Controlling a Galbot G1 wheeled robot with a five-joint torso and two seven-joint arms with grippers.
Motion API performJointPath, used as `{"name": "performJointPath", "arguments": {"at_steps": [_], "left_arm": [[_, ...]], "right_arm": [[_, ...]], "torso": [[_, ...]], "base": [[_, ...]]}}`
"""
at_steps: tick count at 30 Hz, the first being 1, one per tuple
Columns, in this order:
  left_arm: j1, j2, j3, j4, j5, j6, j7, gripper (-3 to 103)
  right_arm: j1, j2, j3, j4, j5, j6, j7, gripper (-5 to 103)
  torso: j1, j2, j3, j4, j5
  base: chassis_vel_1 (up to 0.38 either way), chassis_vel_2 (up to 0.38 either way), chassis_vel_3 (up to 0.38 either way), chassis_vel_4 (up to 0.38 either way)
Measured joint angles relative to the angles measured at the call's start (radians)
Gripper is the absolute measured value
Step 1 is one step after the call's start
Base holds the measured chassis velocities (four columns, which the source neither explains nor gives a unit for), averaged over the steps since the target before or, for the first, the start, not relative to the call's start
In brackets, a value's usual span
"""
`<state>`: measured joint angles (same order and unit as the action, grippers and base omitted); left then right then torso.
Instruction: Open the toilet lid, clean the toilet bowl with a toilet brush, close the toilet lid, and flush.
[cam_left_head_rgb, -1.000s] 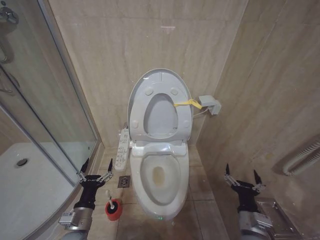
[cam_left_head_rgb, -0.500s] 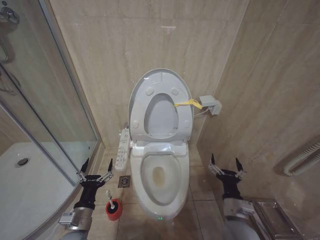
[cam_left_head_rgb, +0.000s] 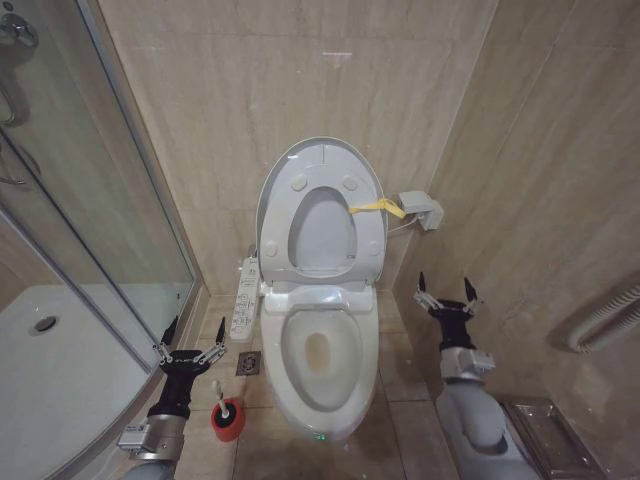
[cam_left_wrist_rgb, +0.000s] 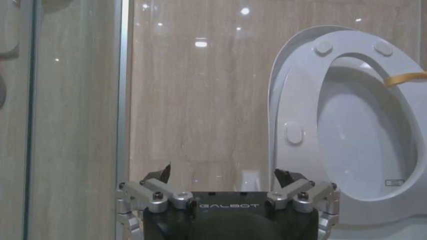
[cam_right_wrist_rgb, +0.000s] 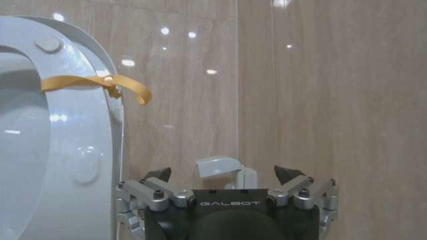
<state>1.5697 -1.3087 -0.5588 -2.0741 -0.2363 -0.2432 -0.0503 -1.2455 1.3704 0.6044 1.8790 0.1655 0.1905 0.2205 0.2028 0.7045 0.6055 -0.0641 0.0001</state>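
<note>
The toilet lid (cam_left_head_rgb: 322, 158) stands raised against the back wall, with the seat ring (cam_left_head_rgb: 372, 240) up against it and a yellow strap (cam_left_head_rgb: 376, 208) at its right edge. The toilet bowl (cam_left_head_rgb: 353, 375) lies open, its bottom stained yellowish. To its left on the floor, the toilet brush (cam_left_head_rgb: 226, 414) stands in its red base. My left gripper (cam_left_head_rgb: 195, 336) hovers open just above and left of the brush. My right gripper (cam_left_head_rgb: 444, 290) is open right of the bowl, below the strap. The right wrist view shows the right gripper (cam_right_wrist_rgb: 223, 172) open, with the strap (cam_right_wrist_rgb: 93, 84) and lid (cam_right_wrist_rgb: 73, 155) ahead of it. The left gripper (cam_left_wrist_rgb: 227, 172) is open.
A white button panel (cam_left_head_rgb: 243, 297) runs along the bowl's left side, with a floor drain (cam_left_head_rgb: 248, 362) beside it. The glass shower door (cam_left_head_rgb: 90, 220) and shower tray (cam_left_head_rgb: 50, 380) close off the left. A grey box (cam_left_head_rgb: 422, 210) hangs on the right wall; a metal rack (cam_left_head_rgb: 545, 430) sits low right.
My right arm has moved forward and left, from the lower right up alongside the bowl. The left arm, brush and lid have not moved.
</note>
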Motion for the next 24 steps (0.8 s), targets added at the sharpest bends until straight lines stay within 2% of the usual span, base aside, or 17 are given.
{"name": "performJointPath", "arguments": {"at_steps": [11, 17, 24], "left_arm": [[-0.001, 0.000, 0.000, 0.000, 0.000, 0.000, 0.000, 100], [0.000, 0.000, 0.000, 0.000, 0.000, 0.000, 0.000, 100], [0.000, 0.000, 0.000, 0.000, 0.000, 0.000, 0.000, 100]], "right_arm": [[0.141, -0.036, -0.002, -0.110, -0.025, -0.002, 0.031, 100], [0.285, -0.086, -0.032, -0.223, -0.080, -0.053, 0.100, 100], [0.448, -0.110, -0.090, -0.336, -0.081, -0.072, 0.126, 100]], "torso": [[0.001, 0.000, 0.000, 0.0001, 0.0000], [0.000, 0.000, 0.000, -0.0002, 0.0001], [0.000, 0.000, 0.000, 0.0004, -0.0001]], "base": [[-0.038, 0.050, 0.045, -0.044], [0.000, 0.000, 0.000, 0.000], [0.000, 0.000, 0.000, 0.000]]}}
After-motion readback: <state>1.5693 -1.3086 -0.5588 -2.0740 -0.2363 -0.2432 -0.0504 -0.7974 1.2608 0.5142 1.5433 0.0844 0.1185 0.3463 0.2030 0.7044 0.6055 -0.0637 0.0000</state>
